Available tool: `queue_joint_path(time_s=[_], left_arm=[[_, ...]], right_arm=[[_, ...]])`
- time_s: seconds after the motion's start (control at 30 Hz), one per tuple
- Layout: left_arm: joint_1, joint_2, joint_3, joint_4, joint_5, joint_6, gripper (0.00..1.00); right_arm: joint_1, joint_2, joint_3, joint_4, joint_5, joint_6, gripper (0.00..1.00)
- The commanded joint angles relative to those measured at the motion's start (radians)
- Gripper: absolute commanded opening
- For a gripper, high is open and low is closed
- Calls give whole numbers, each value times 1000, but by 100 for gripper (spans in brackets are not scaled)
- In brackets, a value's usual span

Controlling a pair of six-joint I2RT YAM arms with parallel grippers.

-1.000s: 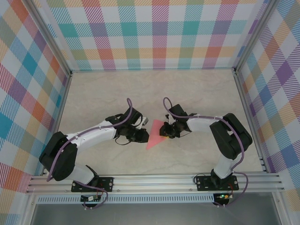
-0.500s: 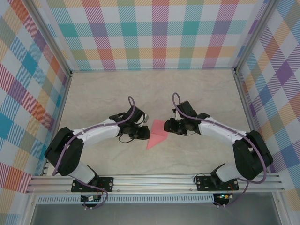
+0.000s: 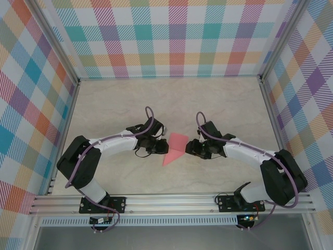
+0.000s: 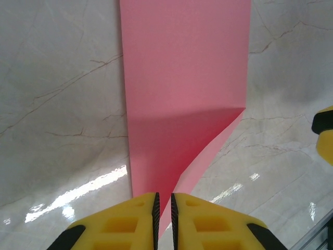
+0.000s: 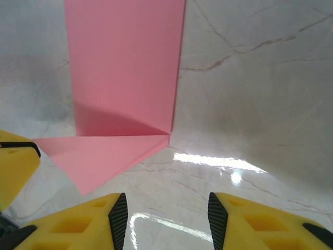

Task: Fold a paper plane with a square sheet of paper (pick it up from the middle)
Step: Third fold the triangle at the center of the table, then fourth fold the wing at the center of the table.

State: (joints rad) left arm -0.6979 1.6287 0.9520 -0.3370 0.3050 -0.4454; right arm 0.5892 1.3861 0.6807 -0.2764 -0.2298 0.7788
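The square sheet of paper [image 3: 176,146], salmon pink and creased into a folded shape with a pointed lower corner, lies mid-table between both arms. My left gripper [image 3: 163,147] is at its left edge. In the left wrist view the jaws [image 4: 164,200] are shut on the paper's near corner, and the sheet [image 4: 182,78] stretches away ahead. My right gripper [image 3: 191,147] stands just right of the paper, apart from it. In the right wrist view it is open [image 5: 166,208] over bare table, with the paper [image 5: 125,67] ahead to the left.
The marble tabletop [image 3: 229,104] is fenced by plaid walls [image 3: 31,104] on three sides. An aluminium rail [image 3: 171,200] runs along the near edge. Open surface lies behind and beside the arms.
My right gripper has opened, let go of the paper and drawn back to the right. The left gripper has kept its hold and shifted slightly right.
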Motion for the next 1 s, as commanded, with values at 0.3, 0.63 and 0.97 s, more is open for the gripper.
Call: queue_joint_path(time_s=[0.3,0.63,0.97], left_arm=[[9,-10,65,-28,-6,-7,17],[7,-53,56,-13,148,15,14],[3,89,78,-21,36,7,9]], right_arm=[[0,139,58,100,-96,23,49],[-2,155,46,136,-101,28,49],[-5,176,54,166,-118,37,50]])
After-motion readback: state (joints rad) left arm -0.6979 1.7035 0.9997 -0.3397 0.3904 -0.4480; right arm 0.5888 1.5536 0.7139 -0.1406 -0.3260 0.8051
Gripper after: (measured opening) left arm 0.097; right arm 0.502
